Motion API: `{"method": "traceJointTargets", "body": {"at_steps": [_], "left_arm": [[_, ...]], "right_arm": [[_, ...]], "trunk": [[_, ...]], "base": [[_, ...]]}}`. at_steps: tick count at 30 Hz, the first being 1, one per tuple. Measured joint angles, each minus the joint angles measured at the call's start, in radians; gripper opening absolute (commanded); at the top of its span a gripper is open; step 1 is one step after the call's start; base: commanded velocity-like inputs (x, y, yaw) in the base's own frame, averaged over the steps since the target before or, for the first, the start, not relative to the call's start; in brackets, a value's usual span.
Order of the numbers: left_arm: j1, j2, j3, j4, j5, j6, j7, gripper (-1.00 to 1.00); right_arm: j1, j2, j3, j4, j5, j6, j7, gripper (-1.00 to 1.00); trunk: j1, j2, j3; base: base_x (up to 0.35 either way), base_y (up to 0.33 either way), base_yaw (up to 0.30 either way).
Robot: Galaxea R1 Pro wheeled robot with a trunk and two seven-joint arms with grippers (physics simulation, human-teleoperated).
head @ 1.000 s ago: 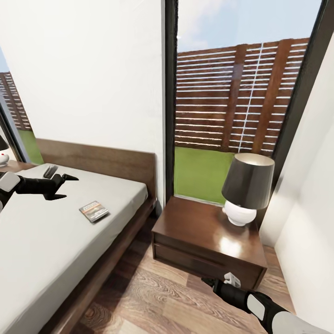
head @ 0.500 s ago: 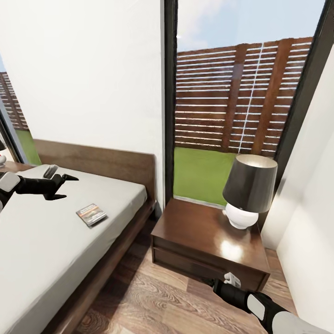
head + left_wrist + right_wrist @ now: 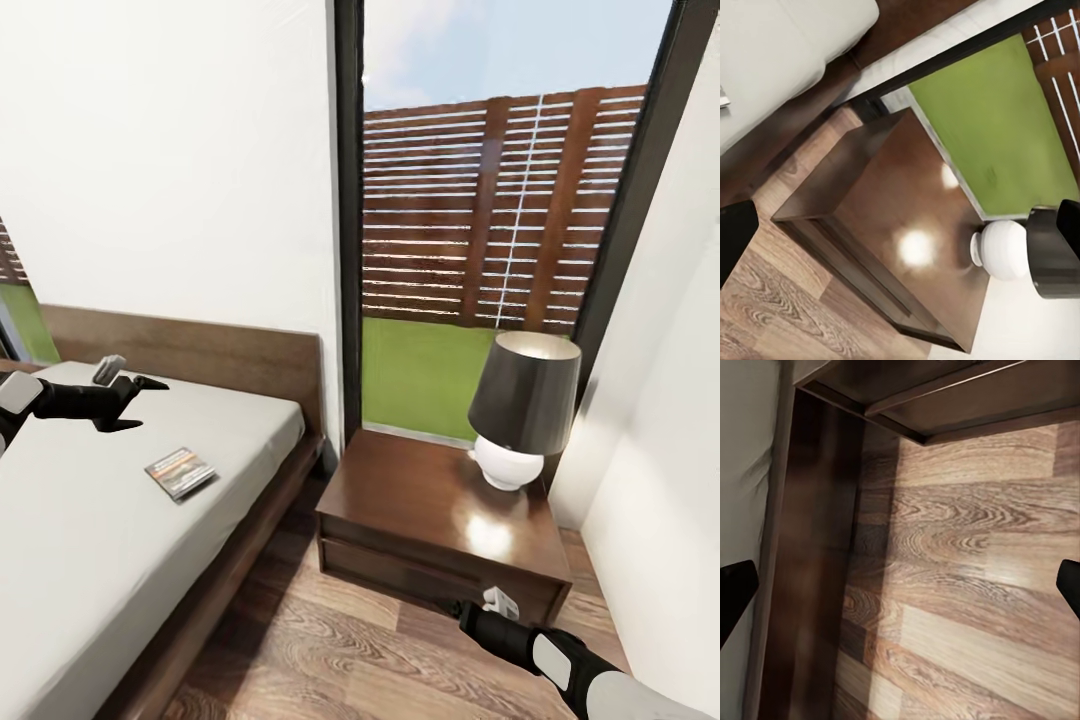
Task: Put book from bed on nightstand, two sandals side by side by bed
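A bedroom corner is seen from the head view. The book is laid flat on the light-grey mattress of the bed, near the mattress's right edge and toward the headboard end. The left gripper is held above the mattress, between the book and the headboard, apart from the book; its fingers are spread open and nothing is held.

To the right of the bed, just beside its frame, the nightstand is set below a tall dark-framed window. A lamp with a dark shade and white base is stood at the nightstand's back right corner. In the left wrist view the nightstand and lamp are seen from above.

The right gripper is held low over the wood-plank floor, in front of the nightstand. In the right wrist view its fingers are seen far apart at the picture's sides, empty, with the floor and the nightstand's lower edge beyond.
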Motion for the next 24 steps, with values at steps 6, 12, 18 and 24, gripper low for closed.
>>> {"method": "traceJointTargets", "body": {"at_steps": [6,12,18,24], "left_arm": [[0.001,0.003,0.000,0.000,0.000,0.001,0.000,1.00],[0.000,0.005,0.000,0.000,0.000,0.001,0.000,1.00],[0.000,0.014,-0.001,0.001,0.000,0.001,0.000,1.00],[0.001,0.023,-0.001,0.001,0.000,0.001,0.000,1.00]], "right_arm": [[0.000,0.000,0.000,0.000,0.000,0.000,0.000,1.00],[0.000,0.001,0.000,0.000,0.000,0.000,0.000,1.00],[0.000,0.001,0.000,0.000,-0.001,0.000,0.000,1.00],[0.000,0.001,0.000,0.000,-0.001,-0.001,0.000,1.00]], "trunk": [[0.000,0.000,0.000],[0.000,0.000,0.000],[0.000,0.000,0.000],[0.000,0.000,0.000]], "base": [[0.002,0.154,-0.095],[0.000,0.159,-0.040],[0.000,0.161,-0.010],[0.000,0.112,-0.002]]}}
